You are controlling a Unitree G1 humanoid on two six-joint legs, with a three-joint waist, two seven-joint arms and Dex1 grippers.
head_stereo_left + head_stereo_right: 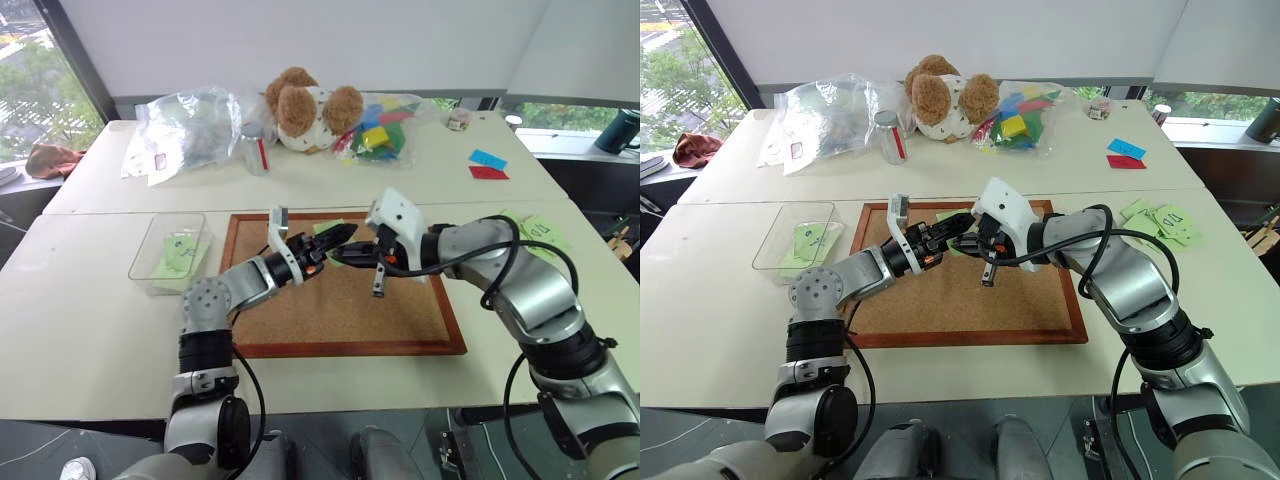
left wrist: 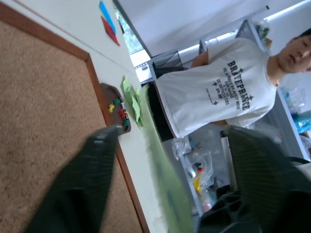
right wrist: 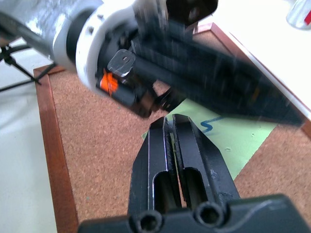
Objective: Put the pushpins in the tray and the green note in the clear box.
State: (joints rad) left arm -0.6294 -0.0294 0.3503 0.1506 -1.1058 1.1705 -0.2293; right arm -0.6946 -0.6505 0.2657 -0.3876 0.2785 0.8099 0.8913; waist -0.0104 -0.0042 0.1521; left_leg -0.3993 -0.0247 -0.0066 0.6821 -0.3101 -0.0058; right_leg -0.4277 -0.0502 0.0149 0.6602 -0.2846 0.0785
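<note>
Item: green note (image 3: 232, 137), pale slip with dark marks, held up above the corkboard (image 1: 340, 300), between the two end effectors that meet there. Left end effector (image 1: 958, 232): fingers parted, a green slip edge-on between them in the left wrist view; it does not yet pinch the slip. Right end effector (image 3: 171, 141): clenched tight, the note's edge between the fingers, tips just at the note's near corner. Step in hand, as judged: taking the raised note with the left end effector. To do it well, one end effector should probably keep hold of a corner while the other takes the free edge squarely, then draw the slip away flat so it does not tear or curl. Containers: clear box (image 1: 150, 247), on the desk (image 1: 80, 330) just beside the board's left side, already holding pale green slips; the note is not yet in it. Tray (image 2: 112, 93), dark brown, beside the board's frame, holding several small coloured pushpins (image 2: 119, 109), with more green slips next to it.
</note>
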